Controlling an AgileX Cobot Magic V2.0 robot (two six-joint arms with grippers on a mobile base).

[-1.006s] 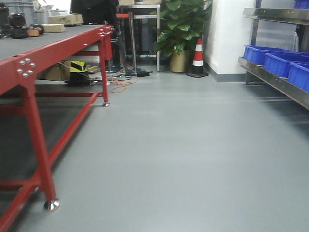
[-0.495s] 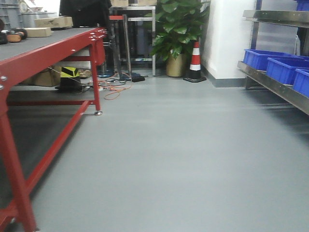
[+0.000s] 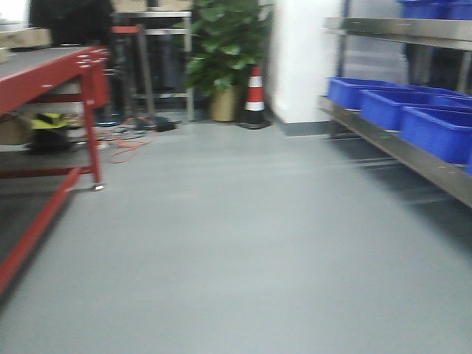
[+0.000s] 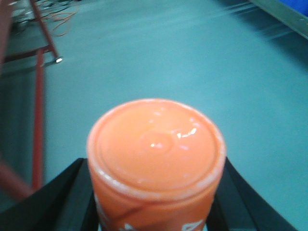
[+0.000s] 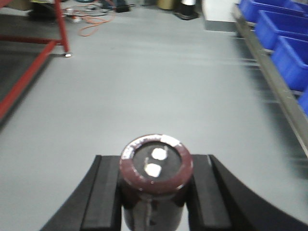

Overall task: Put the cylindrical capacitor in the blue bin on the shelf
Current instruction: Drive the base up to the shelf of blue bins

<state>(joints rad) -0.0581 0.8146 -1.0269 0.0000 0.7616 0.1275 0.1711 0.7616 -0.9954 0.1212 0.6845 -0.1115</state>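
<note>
**A:** Where is the cylindrical capacitor (image 5: pixel 155 166)?

**B:** In the right gripper (image 5: pixel 155 202). It stands upright with its two pale terminals facing the wrist camera. The black pads (image 5: pixel 103 192) press its dark maroon body from 9 and 3 o'clock.

**A:** And the left gripper (image 4: pixel 156 207)?

**B:** It is closed around an orange canister (image 4: pixel 156 144), which is upright with its lid towards the camera. The fingers are spread only as wide as the canister.

**A:** Where is the shelf (image 3: pixel 413 161)?

**B:** At 3 o'clock in the front view, with a steel rail running back towards 1 o'clock. The blue bins (image 3: pixel 435 133) sit side by side on it, well apart from both grippers.

**A:** What else is in view?

**B:** There is a red workbench (image 3: pixel 51 74) at 9 o'clock. A traffic cone (image 3: pixel 254 92) is beside a potted plant (image 3: pixel 221 37) at 12 o'clock. Grey floor (image 3: pixel 243 243) lies between them. The front view is blurred.
</note>
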